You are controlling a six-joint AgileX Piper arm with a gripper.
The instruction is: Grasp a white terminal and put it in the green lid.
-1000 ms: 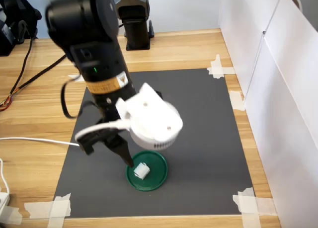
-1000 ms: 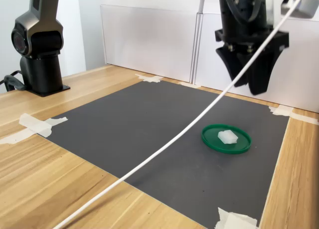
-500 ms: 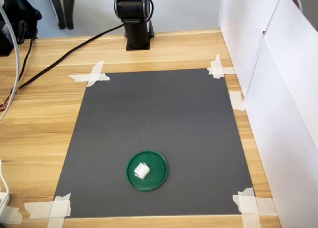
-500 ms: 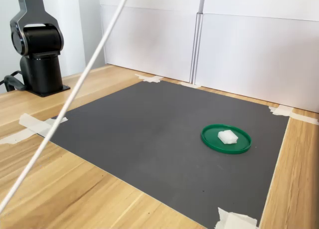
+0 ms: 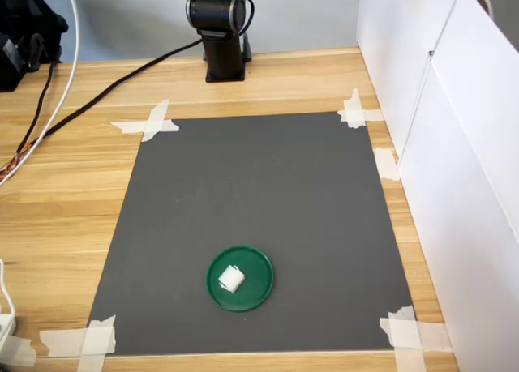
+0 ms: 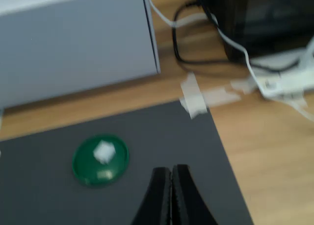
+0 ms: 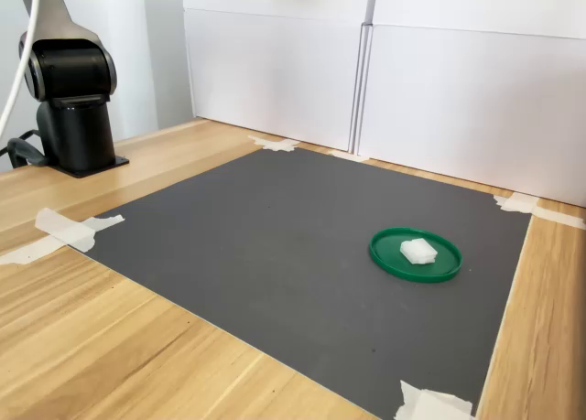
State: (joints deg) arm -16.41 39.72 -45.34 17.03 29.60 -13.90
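The white terminal (image 5: 230,279) (image 7: 418,251) (image 6: 104,151) lies inside the green lid (image 5: 258,281) (image 7: 389,255) (image 6: 86,163), which rests flat on the dark mat near the mat's front edge in the first exterior view. My gripper (image 6: 171,172) shows only in the wrist view, high above the mat and well apart from the lid. Its two dark fingers are pressed together with nothing between them. In both exterior views only the arm's base (image 5: 216,32) (image 7: 71,100) shows.
The dark grey mat (image 5: 259,194) is taped at its corners to the wooden table (image 5: 65,186). White panels (image 5: 454,145) wall off the first exterior view's right. Cables (image 5: 49,104) and dark equipment (image 5: 20,32) lie at the first exterior view's far left.
One second ago the arm hung over the lid with the gripper open just above it. It has since lifted out of both exterior views, its white cable swinging away. The terminal stays in the lid.
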